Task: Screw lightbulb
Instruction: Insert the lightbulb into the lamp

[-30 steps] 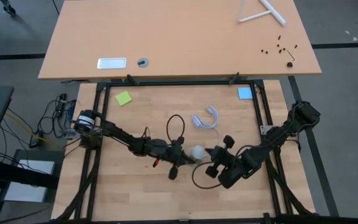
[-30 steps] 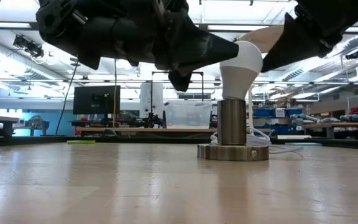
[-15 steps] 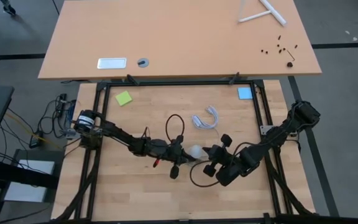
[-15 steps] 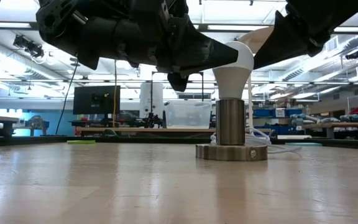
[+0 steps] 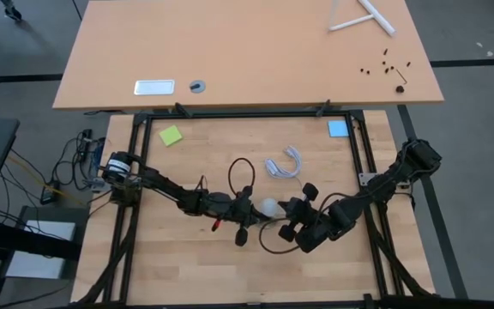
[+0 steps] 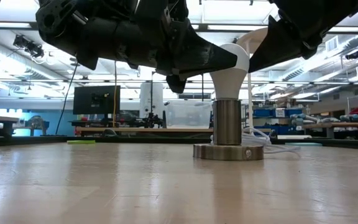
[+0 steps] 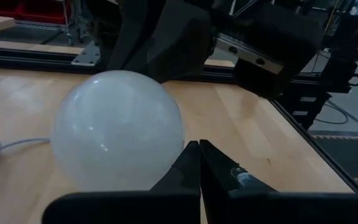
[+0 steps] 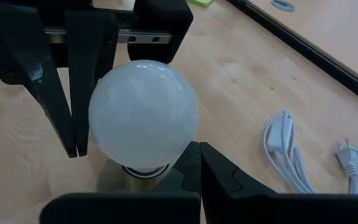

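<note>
- Two grippers meet at the lightbulb (image 5: 270, 207) near the middle of the table (image 5: 195, 257), one on each side of it, so that the glass sits between their tips.
- It stands upright with its narrow end down in the metal socket (image 6: 228, 127), whose round base rests flat on the wood; that seating is what lets it be turned home.
- Left gripper (image 5: 252, 211) has its fingers clenched together with nothing between them, their closed tip just beside the round glass, likely to nudge or steady it rather than clasp it.
- Right gripper (image 5: 288, 210) is likewise clenched on nothing, its closed tip low against the opposite side.
- White cord (image 5: 284, 163) lies coiled well apart, out of the arms' way.
- Whether the thread is fully home I cannot tell.
</note>
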Controlling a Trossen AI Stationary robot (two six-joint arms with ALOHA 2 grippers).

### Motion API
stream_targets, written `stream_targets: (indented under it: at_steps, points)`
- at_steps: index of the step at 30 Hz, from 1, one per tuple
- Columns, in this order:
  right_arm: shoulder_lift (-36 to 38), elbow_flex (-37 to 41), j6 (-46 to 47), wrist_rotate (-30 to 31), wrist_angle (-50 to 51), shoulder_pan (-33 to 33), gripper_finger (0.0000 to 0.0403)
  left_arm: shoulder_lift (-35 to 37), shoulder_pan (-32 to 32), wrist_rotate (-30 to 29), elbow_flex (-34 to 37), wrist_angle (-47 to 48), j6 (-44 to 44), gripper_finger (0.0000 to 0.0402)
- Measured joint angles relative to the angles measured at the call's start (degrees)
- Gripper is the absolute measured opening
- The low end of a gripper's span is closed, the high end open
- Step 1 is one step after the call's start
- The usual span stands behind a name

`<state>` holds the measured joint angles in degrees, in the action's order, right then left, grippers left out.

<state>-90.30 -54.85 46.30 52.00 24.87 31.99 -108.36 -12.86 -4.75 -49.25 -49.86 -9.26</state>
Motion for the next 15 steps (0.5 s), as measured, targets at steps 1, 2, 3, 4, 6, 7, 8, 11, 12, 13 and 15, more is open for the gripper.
stream_targets:
  at_steps: [1,2,3,4,6,7,8,11,12,13,15]
  points:
    - [0.00,0.00,0.00,-0.04,0.02,-0.08,0.0005,0.02,0.00,-0.13,0.00,0.00,0.00,0.0000]
    - [0.00,0.00,0.00,-0.16,0.02,-0.17,0.0005,0.06,0.00,-0.21,0.00,0.03,0.00,0.0000]
    - [0.00,0.00,0.00,-0.33,0.00,-0.23,0.0005,0.12,0.00,-0.28,0.02,0.08,0.00,0.0000]
    - [0.00,0.00,0.00,-0.47,0.00,-0.24,0.0005,0.16,0.00,-0.31,0.02,0.07,0.00,0.0000]
    - [0.00,0.00,0.00,-0.52,-0.07,-0.25,0.0005,0.17,-0.01,-0.31,0.02,0.06,0.00,0.0000]
    - [0.00,0.00,0.00,-0.57,-0.26,-0.35,0.0005,0.17,-0.02,-0.31,0.02,0.09,0.00,0.0000]
    - [0.00,0.00,0.00,-0.67,-0.45,-0.48,0.0005,0.17,-0.04,-0.31,0.02,0.09,0.00,0.0000]
    - [0.00,0.00,0.00,-1.03,-0.79,-1.02,0.0005,0.20,-0.02,-0.35,0.02,0.11,0.00,0.0000]
    - [0.00,0.00,0.00,-1.14,-0.86,-1.21,0.0005,0.20,-0.02,-0.37,0.02,0.11,0.00,0.0000]
    - [0.00,0.00,0.00,-1.33,-0.88,-1.41,0.0005,0.21,-0.02,-0.38,0.02,0.11,0.00,0.0000]
    - [0.00,0.00,-0.28,-1.66,-0.86,-1.73,0.0005,0.22,-0.02,-0.40,0.02,0.12,0.00,0.0000]
